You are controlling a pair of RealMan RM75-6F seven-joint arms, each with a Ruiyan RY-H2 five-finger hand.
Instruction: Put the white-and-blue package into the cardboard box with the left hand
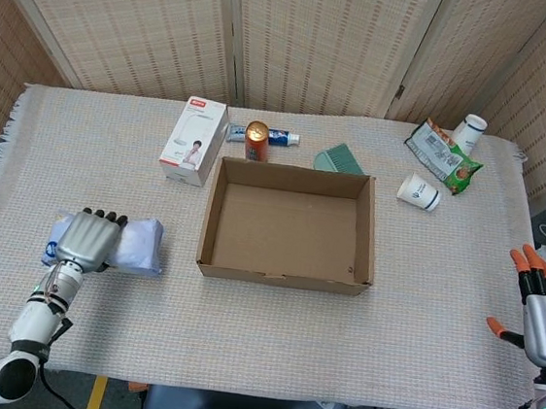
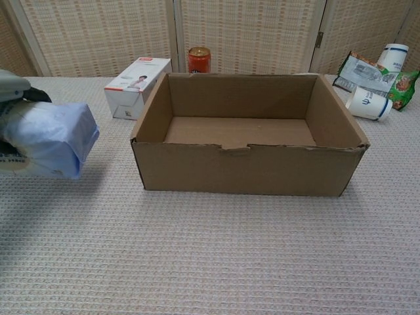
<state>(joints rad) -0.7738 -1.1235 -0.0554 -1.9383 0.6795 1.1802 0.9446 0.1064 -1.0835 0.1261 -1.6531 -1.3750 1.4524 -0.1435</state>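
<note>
The white-and-blue package [image 1: 137, 246] [image 2: 49, 134] hangs above the cloth, left of the cardboard box [image 1: 288, 224] [image 2: 249, 172]. My left hand [image 1: 86, 238] [image 2: 14, 88] grips it from above, fingers wrapped over its top. A gap separates the package from the box's left wall. The box is open-topped and holds nothing. My right hand [image 1: 544, 311] sits at the table's right edge, its orange-tipped fingers apart and holding nothing.
Behind the box stand a white-and-red carton [image 1: 193, 140] [image 2: 136, 86], an orange can [image 1: 256, 140] [image 2: 199, 59], a toothpaste tube [image 1: 280, 138] and a green scoop [image 1: 338, 159]. At the far right lie a snack bag [image 1: 442, 155] and two paper cups [image 1: 419, 192] [image 1: 469, 131].
</note>
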